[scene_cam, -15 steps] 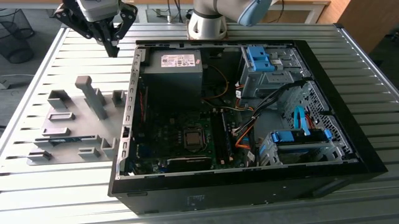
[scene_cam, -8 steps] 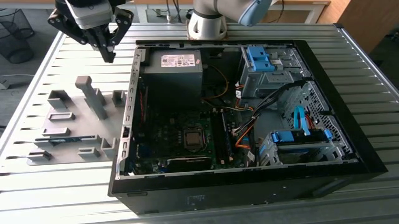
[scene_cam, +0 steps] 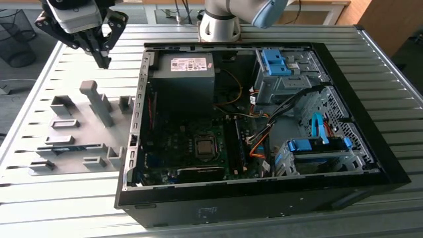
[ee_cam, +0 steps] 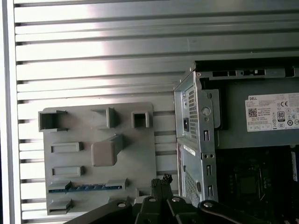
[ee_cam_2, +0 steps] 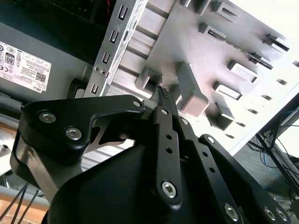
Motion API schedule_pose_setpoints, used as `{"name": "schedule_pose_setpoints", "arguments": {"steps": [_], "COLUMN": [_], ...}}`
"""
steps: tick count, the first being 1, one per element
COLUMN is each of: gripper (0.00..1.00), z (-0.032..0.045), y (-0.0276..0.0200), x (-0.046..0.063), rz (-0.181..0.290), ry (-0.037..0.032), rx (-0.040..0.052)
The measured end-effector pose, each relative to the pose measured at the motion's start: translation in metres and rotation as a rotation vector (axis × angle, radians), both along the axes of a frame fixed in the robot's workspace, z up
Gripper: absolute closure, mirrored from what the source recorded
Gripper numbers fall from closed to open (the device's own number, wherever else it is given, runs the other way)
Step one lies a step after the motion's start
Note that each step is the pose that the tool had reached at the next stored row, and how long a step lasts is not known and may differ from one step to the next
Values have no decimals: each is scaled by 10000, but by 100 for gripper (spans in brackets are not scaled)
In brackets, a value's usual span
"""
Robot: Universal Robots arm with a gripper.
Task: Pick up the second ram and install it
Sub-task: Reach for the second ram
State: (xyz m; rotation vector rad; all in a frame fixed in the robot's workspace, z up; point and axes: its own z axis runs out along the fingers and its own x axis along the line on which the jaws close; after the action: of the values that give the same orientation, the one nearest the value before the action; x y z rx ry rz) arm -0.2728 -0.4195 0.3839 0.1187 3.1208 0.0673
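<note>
Reaching step: my hand [scene_cam: 104,62], pressed together and empty, hangs well apart from the second ram [ee_cam: 86,187]; grasping it needs fingers spread.

Second ram [scene_cam: 71,147]: long, narrow blue-green stick standing on its long edge, level, in a slot of the grey holder plate [scene_cam: 86,135]. Only the thin upper edge is exposed. In the first wrist view the stick [ee_cam: 86,187] reads as a blue strip with small dark marks, its ends set between raised grey blocks. The plate lies at the exterior view's left of the open computer case [scene_cam: 264,203]; the stick sits in the plate's near rows. Nothing touches it.
</note>
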Motion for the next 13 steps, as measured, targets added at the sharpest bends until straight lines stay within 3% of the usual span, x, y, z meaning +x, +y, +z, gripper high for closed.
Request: {"name": "schedule_pose_setpoints", "arguments": {"steps": [13], "gripper": [90], "z": [0], "y": [0], "x": [-31], "rz": [1], "ry": [0], "rx": [0]}}
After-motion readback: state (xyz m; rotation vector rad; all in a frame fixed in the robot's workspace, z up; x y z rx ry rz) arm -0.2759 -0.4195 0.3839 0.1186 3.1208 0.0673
